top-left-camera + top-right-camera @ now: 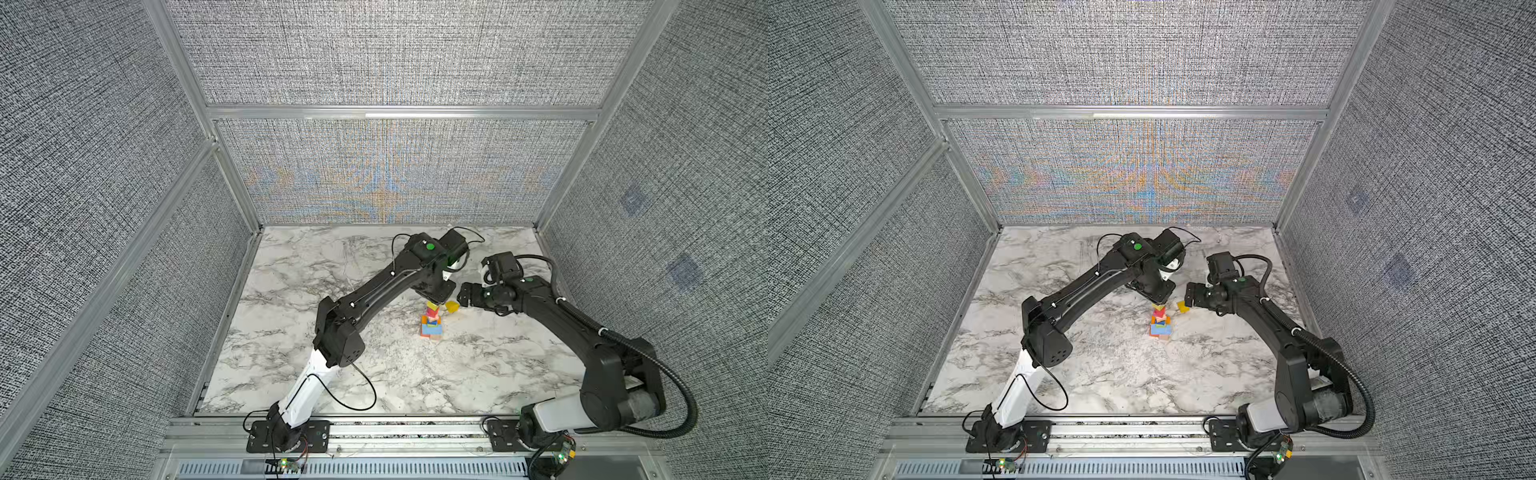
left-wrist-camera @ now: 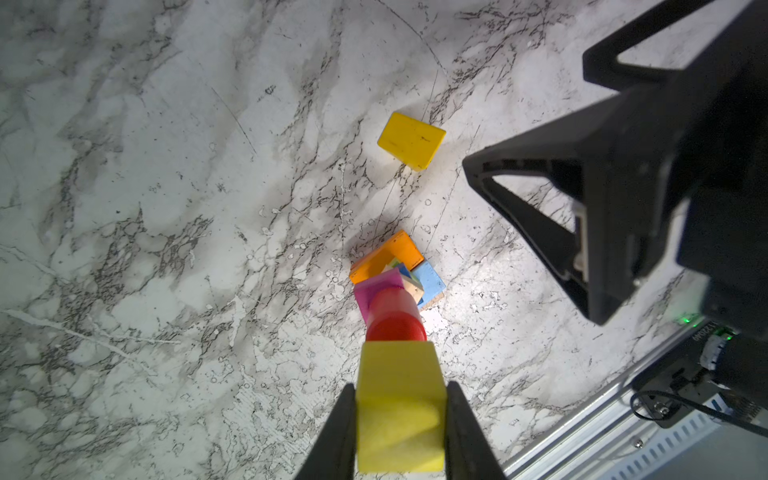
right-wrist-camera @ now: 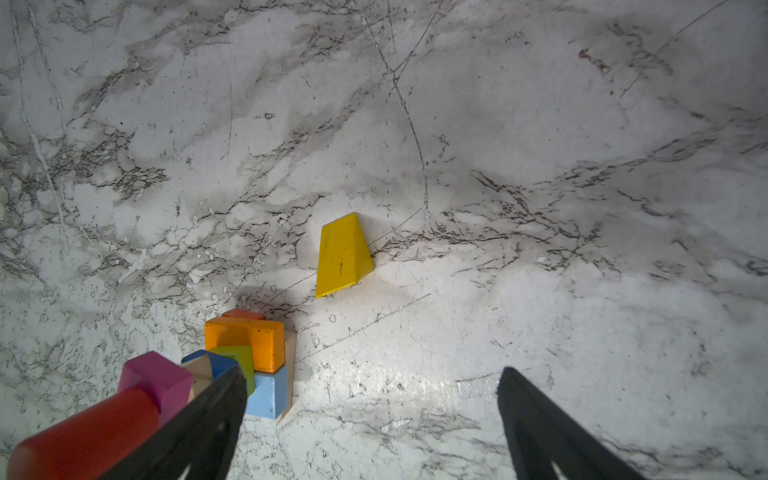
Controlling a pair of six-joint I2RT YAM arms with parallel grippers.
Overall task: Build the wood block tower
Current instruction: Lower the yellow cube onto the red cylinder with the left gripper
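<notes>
The tower (image 1: 432, 325) (image 1: 1160, 323) stands mid-table: orange (image 3: 249, 338), light blue (image 3: 268, 392) and tan bricks lowest, then green, blue and magenta (image 2: 376, 291) blocks and a red cylinder (image 2: 395, 322). My left gripper (image 2: 401, 388) (image 1: 436, 300) hangs over it from above, shut on the yellow cube (image 2: 399, 411) (image 1: 432, 306), which sits at the tower's top on the red cylinder. My right gripper (image 3: 372, 374) (image 1: 462, 296) stands open and empty just right of the tower, one finger beside the stack.
A loose yellow wedge block (image 1: 452, 306) (image 1: 1182, 306) (image 3: 343, 255) lies on the marble table (image 1: 374, 374) between the tower and the right gripper. Grey fabric walls close the back and sides; an aluminium rail (image 1: 415, 432) runs along the front.
</notes>
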